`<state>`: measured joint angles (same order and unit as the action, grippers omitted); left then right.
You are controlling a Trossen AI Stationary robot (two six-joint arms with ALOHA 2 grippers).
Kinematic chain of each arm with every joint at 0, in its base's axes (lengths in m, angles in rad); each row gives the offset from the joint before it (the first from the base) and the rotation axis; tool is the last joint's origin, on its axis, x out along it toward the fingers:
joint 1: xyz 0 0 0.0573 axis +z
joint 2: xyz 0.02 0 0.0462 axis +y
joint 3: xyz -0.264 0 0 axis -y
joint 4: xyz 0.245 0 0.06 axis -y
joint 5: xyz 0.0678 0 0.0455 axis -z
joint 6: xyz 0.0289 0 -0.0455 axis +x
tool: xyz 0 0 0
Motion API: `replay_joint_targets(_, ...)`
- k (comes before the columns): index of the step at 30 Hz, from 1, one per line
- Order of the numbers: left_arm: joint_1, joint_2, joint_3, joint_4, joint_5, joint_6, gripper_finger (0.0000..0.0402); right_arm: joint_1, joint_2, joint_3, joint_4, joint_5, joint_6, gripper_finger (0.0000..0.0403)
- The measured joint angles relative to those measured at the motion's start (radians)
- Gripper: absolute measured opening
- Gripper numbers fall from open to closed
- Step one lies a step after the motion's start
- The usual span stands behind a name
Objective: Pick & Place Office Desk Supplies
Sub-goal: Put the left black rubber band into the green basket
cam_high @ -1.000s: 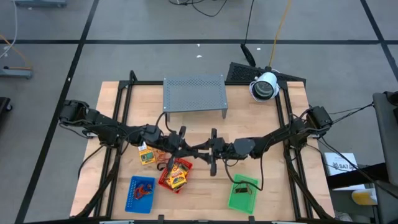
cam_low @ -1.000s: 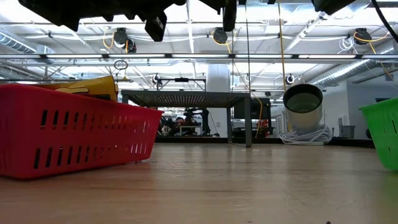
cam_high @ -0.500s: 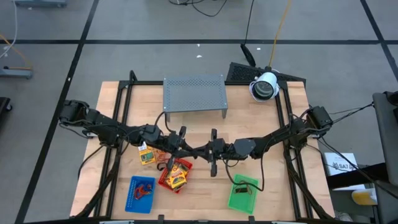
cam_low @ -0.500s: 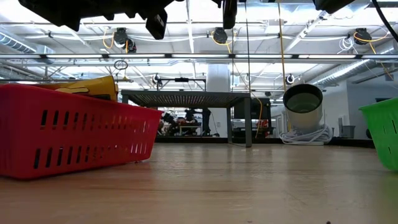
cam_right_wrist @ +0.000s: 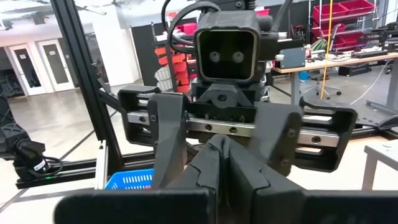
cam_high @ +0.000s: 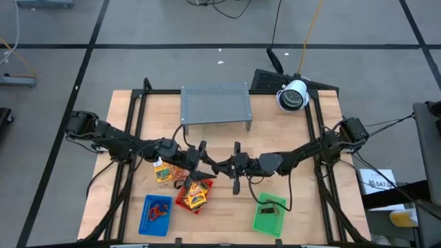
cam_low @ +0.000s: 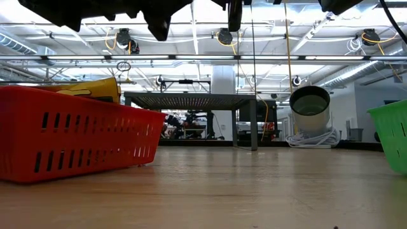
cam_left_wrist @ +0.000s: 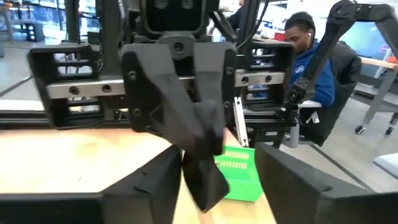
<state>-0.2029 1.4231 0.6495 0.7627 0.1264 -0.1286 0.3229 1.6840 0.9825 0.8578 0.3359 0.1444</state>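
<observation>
My two grippers meet nose to nose in the air over the middle of the table. My left gripper (cam_high: 209, 165) is open; its fingers (cam_right_wrist: 166, 134) stand on either side of my right gripper (cam_right_wrist: 222, 163). The right gripper is shut, and nothing shows between its fingers (cam_left_wrist: 200, 143). Yellow-orange packets (cam_high: 196, 194) lie in the red tray (cam_high: 180, 200), just below the left gripper. One more packet (cam_high: 162, 172) lies flat on the wood. Rubber-band loops (cam_high: 160, 210) lie in the blue tray (cam_high: 146, 219).
A green tray (cam_high: 267, 219) stands near the front right. The grey perforated rack (cam_high: 215, 105) stands at the back centre, with a white cylinder (cam_high: 293, 96) to its right. In the left wrist view a person (cam_left_wrist: 314, 74) sits beyond the table.
My left gripper has opened while both arms kept their places. Nothing on the table has moved.
</observation>
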Motion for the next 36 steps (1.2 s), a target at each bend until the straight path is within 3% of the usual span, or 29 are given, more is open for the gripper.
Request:
replay_joint_targets(9,0.002,-0.001,0.0,-0.096,-0.064,-0.002,0.0267,0.001,0.0,0.0,-0.002,-0.048,0.013,0.0003)
replay_joint_targets(18,0.0,-0.012,0.0,-0.176,0.087,-0.043,0.0261,0.0,-0.016,0.0,-0.102,-0.111,0.013,0.0003)
replay_joint_targets(26,-0.04,-0.019,0.0,-0.222,0.309,-0.091,0.0251,0.021,-0.2,-0.001,-0.527,-0.141,0.059,0.0002)
replay_joint_targets(32,-0.069,-0.019,0.0,-0.269,0.319,-0.09,0.0252,0.101,-0.367,-0.001,-0.815,-0.262,0.199,0.0002)
replay_joint_targets(36,-0.07,-0.019,0.0,-0.272,0.318,-0.09,0.0248,0.186,-0.434,-0.001,-0.963,-0.289,0.309,0.0002)
